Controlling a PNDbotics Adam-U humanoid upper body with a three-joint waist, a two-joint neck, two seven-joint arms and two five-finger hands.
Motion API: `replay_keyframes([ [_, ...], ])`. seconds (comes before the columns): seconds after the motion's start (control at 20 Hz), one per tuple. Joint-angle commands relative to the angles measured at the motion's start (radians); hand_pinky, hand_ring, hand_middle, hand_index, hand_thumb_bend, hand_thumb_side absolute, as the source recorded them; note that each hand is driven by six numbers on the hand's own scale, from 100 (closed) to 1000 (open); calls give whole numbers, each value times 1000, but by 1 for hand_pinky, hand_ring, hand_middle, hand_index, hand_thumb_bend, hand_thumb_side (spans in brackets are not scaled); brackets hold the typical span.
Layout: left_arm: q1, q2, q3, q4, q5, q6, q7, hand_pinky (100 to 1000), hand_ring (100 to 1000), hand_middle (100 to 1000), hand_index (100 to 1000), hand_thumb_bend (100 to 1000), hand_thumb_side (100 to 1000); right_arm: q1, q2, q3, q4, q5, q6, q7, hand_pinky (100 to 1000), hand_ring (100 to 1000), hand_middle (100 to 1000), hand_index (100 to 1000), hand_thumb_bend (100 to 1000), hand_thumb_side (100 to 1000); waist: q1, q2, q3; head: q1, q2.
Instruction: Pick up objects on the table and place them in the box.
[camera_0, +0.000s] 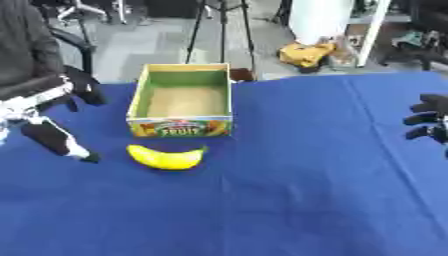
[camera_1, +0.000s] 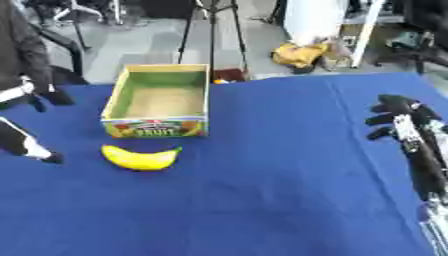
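1. Table (camera_0: 306, 190): blue cloth covers the whole work surface and lies slightly askew in your view.
2. Box (camera_0: 180, 127): open cardboard fruit box with green inner walls and a bare brown floor. It sits upright at the far-left part of the table, printed front panel facing you. Nothing shows inside it.
3. Your right hand (camera_1: 395, 116): it comes in along the right edge with the black-and-silver forearm running down toward the lower right corner. It is over the cloth, well apart from box and banana. The fingers are curled inward, dark tips pointing left, and they hold nothing.
4. Your left hand (camera_0: 54, 137): it is at the left edge, near the banana but not touching it, also left of the box's front corner. One dark finger with a pale band points down-right toward the cloth. The rest is blurred, so I cannot tell whether the fingers are spread or closed.
5. Banana (camera_0: 166, 156): yellow, lying flat on the cloth just in front of the box's printed panel, ends curving up. It is outside the box and no hand touches it.
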Motion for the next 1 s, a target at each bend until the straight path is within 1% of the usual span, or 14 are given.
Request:
replay_keyframes([
  [0.05,-43,-6,-8,40,-22,-11,-12,699,789,692,790,822,100,-11,-23,-7,-9,-5,-1,1,501,620,631,774,100,734,0,-14,0,4,3],
  [0.4,-109,-76,-35,129,-74,-32,-23,693,779,684,786,798,100,-9,-21,-4,-7,-6,-1,4,501,619,631,775,100,735,-1,-16,2,3,12],
  [0.55,-140,-112,-47,175,-103,-40,-25,689,774,680,783,801,100,-8,-19,-4,-6,-7,-1,5,502,619,630,775,100,735,-3,-16,2,4,10],
  [0.75,-175,-164,-59,250,-139,-58,-39,675,764,665,777,827,100,-9,-16,-2,-6,-8,-1,7,502,619,630,775,100,735,-6,-18,0,5,13],
  [1.0,-205,-224,-64,350,-199,-86,-54,663,744,640,763,837,100,-13,-15,1,-6,-9,-1,10,502,619,630,775,100,735,-10,-19,-8,2,15],
])
